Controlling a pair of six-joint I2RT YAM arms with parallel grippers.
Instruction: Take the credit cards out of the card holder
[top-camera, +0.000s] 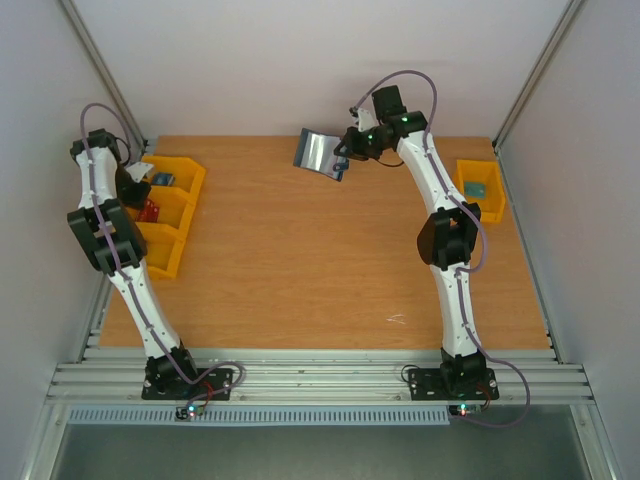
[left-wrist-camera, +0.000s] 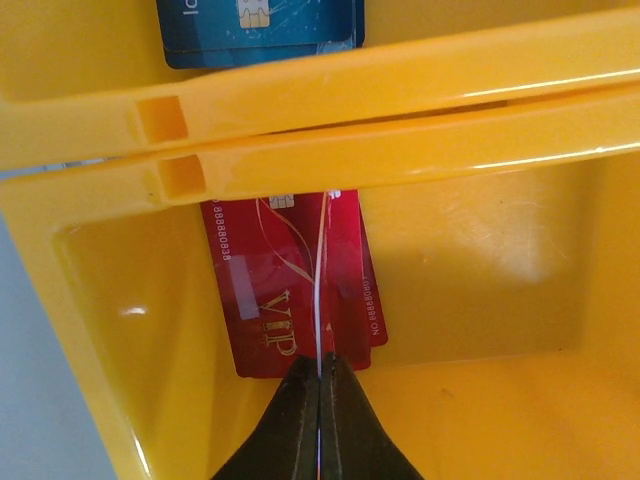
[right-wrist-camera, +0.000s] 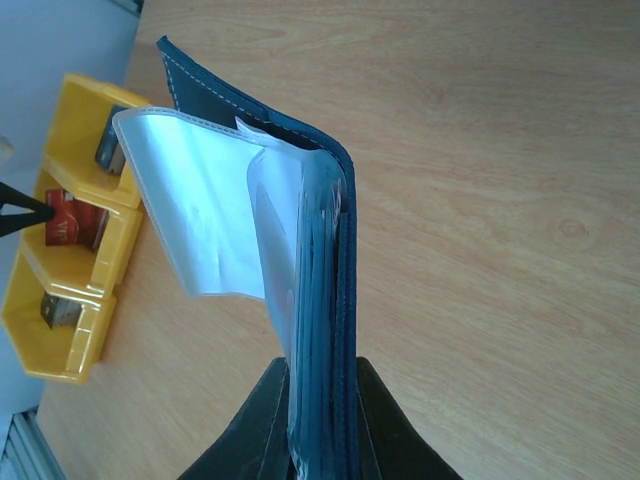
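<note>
Black right jaws pinch the stitched navy card holder (right-wrist-camera: 343, 270); left jaws clamp a thin red card (left-wrist-camera: 318, 290).

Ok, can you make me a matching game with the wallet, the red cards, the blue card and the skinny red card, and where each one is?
Things:
1. card holder
2. red VIP cards
3. blue card
4. thin red card

Places:
A. pinched edge-on in the left claw
B. gripped by the right claw
C. yellow bin compartment under the left claw
D. next compartment over

Pairs: 1-B, 2-C, 3-D, 4-A
</note>
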